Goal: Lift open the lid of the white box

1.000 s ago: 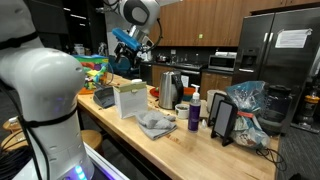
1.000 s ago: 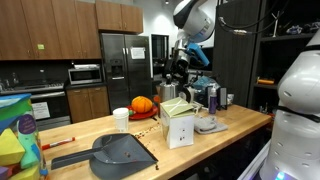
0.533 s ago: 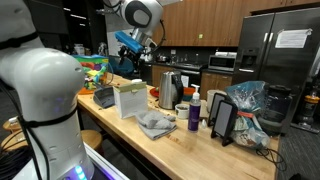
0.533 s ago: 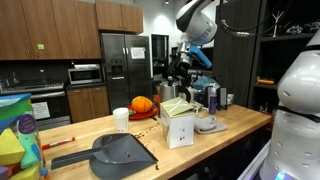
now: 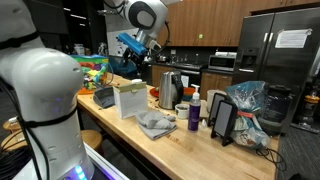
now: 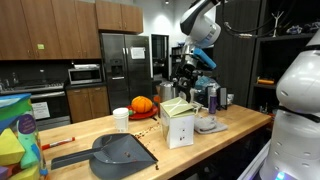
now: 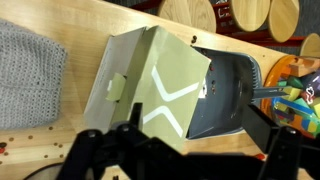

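Observation:
The white box (image 5: 130, 100) (image 6: 180, 127) stands on the wooden counter, with its lid (image 5: 128, 86) (image 6: 176, 105) lying on top. From above, in the wrist view, the lid (image 7: 158, 85) is a pale flap with white crossing lines and a small tab. My gripper (image 5: 143, 62) (image 6: 182, 78) hangs well above the box and touches nothing. Its dark fingers (image 7: 88, 148) spread wide along the bottom of the wrist view, where the gripper (image 7: 185, 155) is open and empty.
A grey cloth (image 5: 155, 123) (image 7: 30, 70) lies beside the box. On its other side is a dark dustpan (image 6: 120, 152) (image 7: 228, 95). A steel kettle (image 5: 170, 82), a purple bottle (image 5: 194, 113), a white cup (image 6: 121, 119) and an orange pumpkin (image 6: 142, 104) stand nearby.
The arm has shifted slightly sideways above the box. The box and its lid have not moved.

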`<state>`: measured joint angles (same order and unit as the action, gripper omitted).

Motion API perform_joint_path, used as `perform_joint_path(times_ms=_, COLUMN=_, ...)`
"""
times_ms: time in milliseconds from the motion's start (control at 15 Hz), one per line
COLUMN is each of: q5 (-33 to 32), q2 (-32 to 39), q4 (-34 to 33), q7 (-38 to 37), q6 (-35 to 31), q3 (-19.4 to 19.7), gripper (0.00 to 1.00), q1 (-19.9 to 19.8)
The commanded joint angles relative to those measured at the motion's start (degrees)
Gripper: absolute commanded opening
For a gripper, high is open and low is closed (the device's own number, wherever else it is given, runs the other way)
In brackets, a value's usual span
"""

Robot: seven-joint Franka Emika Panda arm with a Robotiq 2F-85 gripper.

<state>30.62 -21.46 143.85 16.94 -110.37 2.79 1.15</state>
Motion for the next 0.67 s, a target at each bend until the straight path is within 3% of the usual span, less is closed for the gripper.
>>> perform_joint_path(times_ms=0, q5=-1.18, q2=-1.49, q4=1.41, q7=-1.23, q6=-0.84, q3=0.96, gripper=1.00, q1=-0.62)
perform_joint_path(times_ms=600, q5=-0.42, q2=0.74, q4=1.99, q7=0.90, q6=-0.56, q3=2.95, gripper=1.00, q1=-1.21)
